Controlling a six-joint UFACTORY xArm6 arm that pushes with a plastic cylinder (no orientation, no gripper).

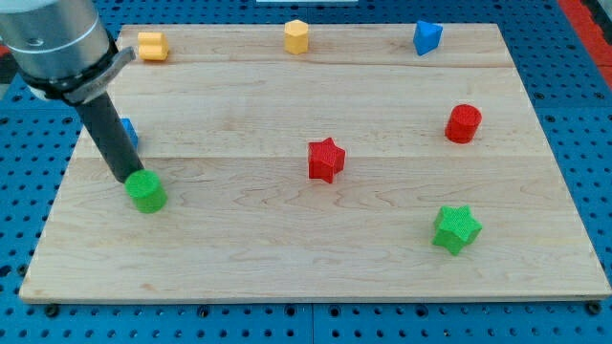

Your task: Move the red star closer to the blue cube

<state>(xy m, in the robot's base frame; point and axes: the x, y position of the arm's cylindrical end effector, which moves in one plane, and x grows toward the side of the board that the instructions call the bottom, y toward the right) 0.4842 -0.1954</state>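
Observation:
The red star (326, 160) lies near the middle of the wooden board (249, 248). The blue cube (129, 131) sits at the view's left, mostly hidden behind my dark rod. My tip (128, 178) rests at the view's left, touching or just above the upper left edge of a green cylinder (147, 192). The tip is just below the blue cube and far to the left of the red star.
A yellow block (152, 46) sits at top left, a yellow hexagonal block (297, 36) at top centre, a blue triangular block (426, 37) at top right. A red cylinder (464, 123) is at the right, a green star (455, 228) at lower right.

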